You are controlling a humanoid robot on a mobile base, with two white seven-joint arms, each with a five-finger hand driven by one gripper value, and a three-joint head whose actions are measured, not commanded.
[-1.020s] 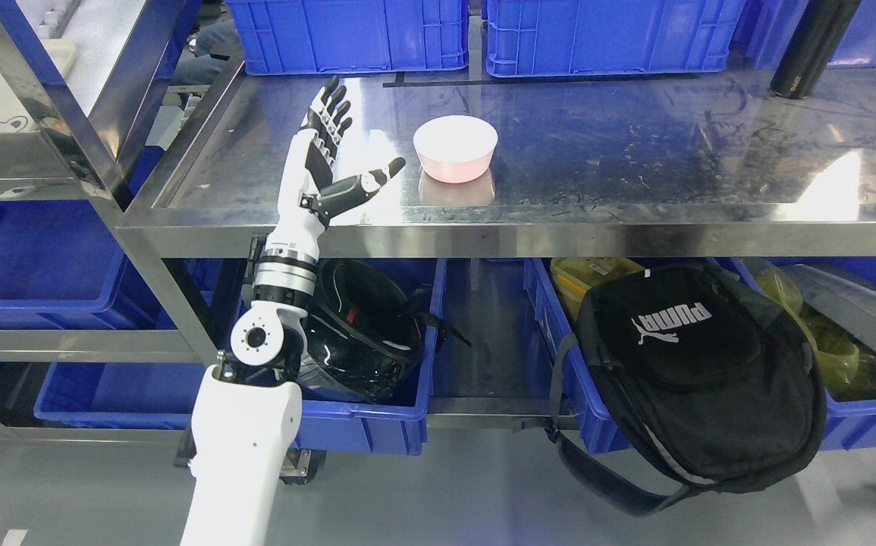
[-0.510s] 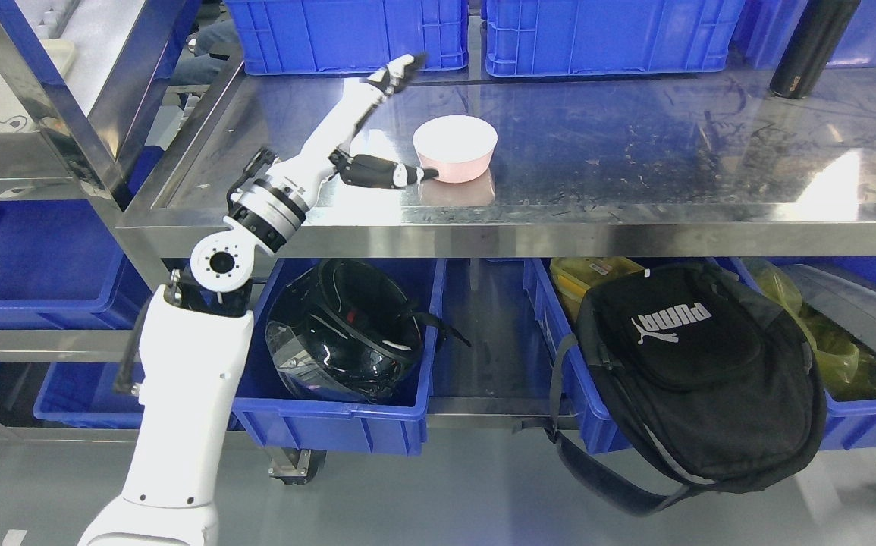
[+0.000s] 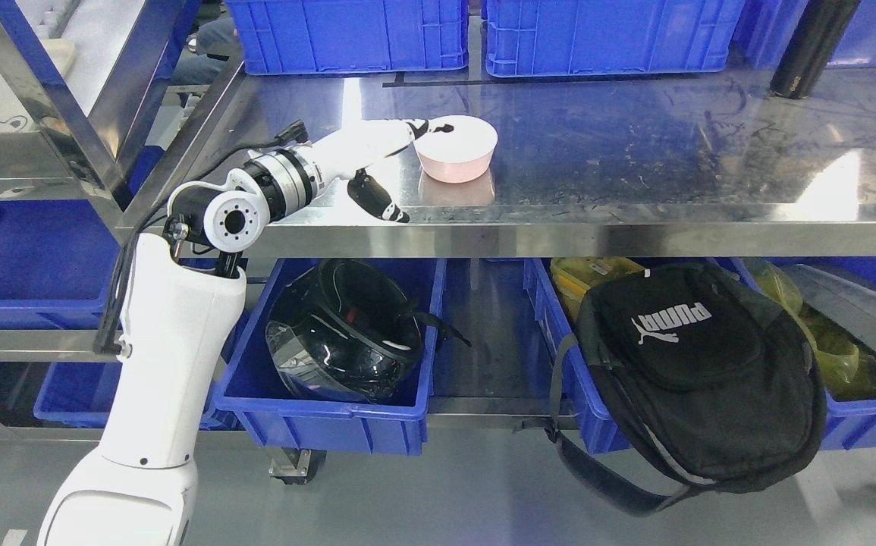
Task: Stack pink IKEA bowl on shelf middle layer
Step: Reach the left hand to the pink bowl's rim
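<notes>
Reaching now: left robot hand (image 3: 384, 152) at pink bowl (image 3: 456, 149).

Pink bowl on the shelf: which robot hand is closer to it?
Left. The left robot hand reaches the pink bowl from its left side, fingertips over the rim, thumb hanging below. The right robot hand is out of view.

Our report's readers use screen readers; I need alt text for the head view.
The robot's left hand reaches across a steel shelf, fingers over the near rim of a pink bowl, thumb hanging below. Underneath, blue bins hold a black helmet and a black backpack.
</notes>
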